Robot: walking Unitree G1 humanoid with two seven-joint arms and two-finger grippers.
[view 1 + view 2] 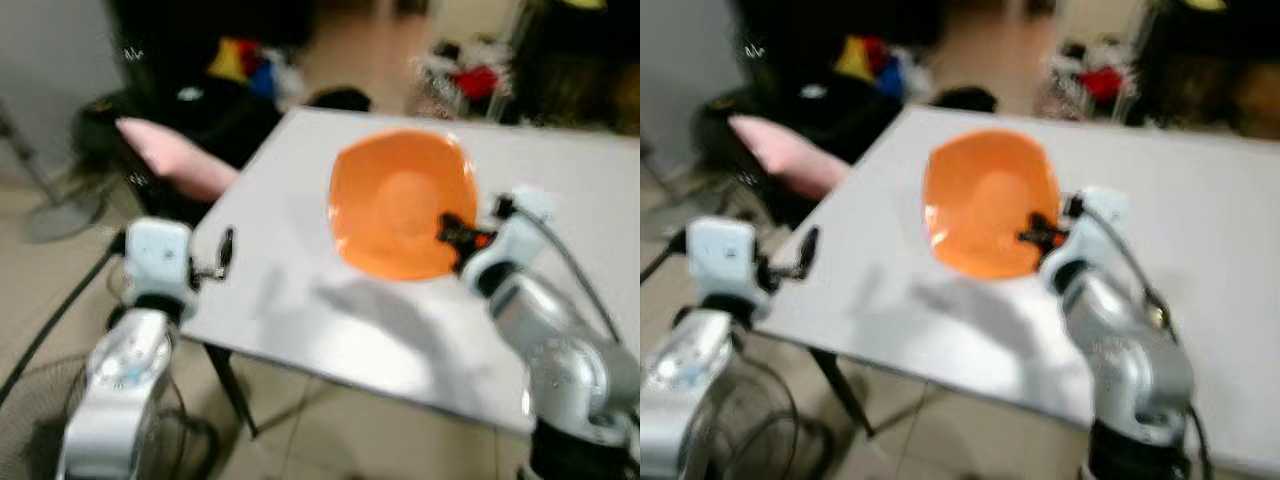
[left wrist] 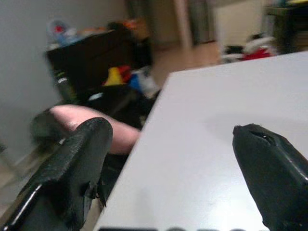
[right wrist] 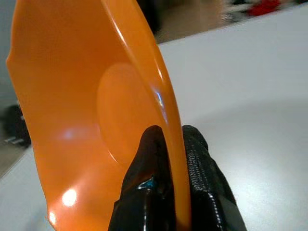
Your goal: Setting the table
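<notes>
Orange plate (image 1: 400,200), white table (image 1: 600,200), black right claw (image 3: 168,144).

Plate (image 1: 400,200) above table (image 1: 300,300); cushion (image 1: 175,160) left of table.

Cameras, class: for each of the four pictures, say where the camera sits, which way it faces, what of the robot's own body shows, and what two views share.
Left eye view: on the head, looking forward and down at the white table; both silver arms show.
Right eye view: the same scene; right gripper pinches the orange plate.
Left wrist view: along the left gripper, its fingers apart, over the table edge.
Right wrist view: along fingers clamping the plate's rim.
Shared: the plate and table, in eye views and right wrist view.
</notes>
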